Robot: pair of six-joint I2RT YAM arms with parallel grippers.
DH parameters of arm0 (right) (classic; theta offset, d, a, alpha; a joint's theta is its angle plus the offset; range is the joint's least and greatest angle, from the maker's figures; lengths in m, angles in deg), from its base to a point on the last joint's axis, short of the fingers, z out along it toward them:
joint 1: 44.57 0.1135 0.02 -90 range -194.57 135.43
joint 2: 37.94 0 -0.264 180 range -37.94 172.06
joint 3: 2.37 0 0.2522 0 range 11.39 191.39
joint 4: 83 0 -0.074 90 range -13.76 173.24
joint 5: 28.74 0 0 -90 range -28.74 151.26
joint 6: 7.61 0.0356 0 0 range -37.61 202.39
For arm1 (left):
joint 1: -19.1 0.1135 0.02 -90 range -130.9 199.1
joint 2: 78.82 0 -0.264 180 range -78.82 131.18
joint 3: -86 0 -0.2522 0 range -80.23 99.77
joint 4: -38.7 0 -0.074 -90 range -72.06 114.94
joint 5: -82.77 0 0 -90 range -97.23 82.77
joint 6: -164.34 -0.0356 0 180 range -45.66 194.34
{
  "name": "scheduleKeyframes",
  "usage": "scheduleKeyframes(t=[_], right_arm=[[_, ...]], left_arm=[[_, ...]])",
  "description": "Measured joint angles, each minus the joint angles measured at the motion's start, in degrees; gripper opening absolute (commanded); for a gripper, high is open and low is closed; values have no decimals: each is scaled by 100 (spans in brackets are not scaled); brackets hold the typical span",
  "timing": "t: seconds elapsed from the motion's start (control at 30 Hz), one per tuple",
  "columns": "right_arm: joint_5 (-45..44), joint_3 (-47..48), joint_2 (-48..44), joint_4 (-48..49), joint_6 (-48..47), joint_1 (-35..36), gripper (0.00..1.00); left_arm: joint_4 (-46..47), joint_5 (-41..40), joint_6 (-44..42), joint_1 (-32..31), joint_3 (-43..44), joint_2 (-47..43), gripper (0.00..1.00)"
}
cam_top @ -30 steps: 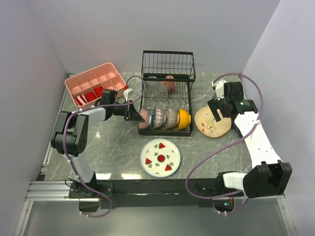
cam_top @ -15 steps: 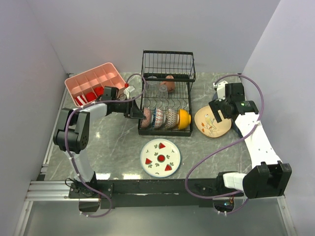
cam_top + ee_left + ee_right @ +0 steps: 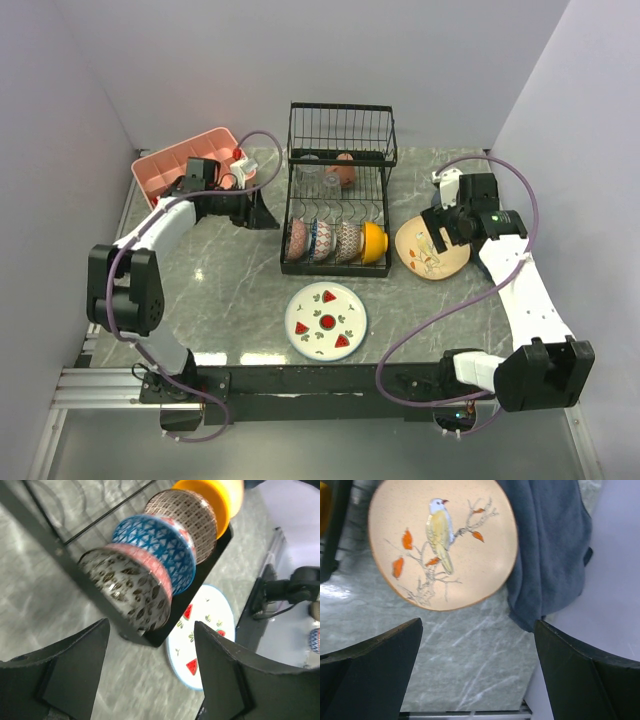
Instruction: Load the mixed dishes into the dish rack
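Observation:
The black dish rack (image 3: 335, 268) stands mid-table. Its front row holds a grey leaf-patterned bowl (image 3: 130, 587), a blue bowl (image 3: 157, 547), a brown bowl (image 3: 185, 517) and an orange bowl (image 3: 215, 497), all on edge. A terracotta cup (image 3: 345, 170) and a clear glass (image 3: 310, 172) sit further back. My left gripper (image 3: 265, 212) hangs open and empty just left of the rack (image 3: 45, 545), apart from the grey bowl. The watermelon plate (image 3: 326, 320) lies flat in front. My right gripper (image 3: 477, 624) is open above the bird plate (image 3: 442, 545).
A pink compartment tray (image 3: 190, 165) with red items sits at the back left, close behind my left arm. A dark blue cloth (image 3: 547, 545) lies against the bird plate's right side, near the right wall. Grey walls enclose the table on three sides.
My left gripper opened, let go of the grey bowl in the rack's leftmost slot, and drew back to the left. The right arm barely moved.

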Motion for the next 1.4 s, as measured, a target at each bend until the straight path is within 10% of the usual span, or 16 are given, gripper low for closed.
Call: scheduleKeyframes(t=[0.53, 1.07, 1.4], right_arm=[[2083, -199, -590, -365, 345, 55, 100], [4297, -1384, -1845, 402, 2673, 52, 100], [5206, -3429, -1853, 1163, 4249, 52, 100]], left_arm=[[-2155, -927, -2251, 79, -509, -2352, 79], [802, -765, 887, -234, -4022, -3812, 80], [1759, -820, 1934, -680, -4350, -3130, 81]])
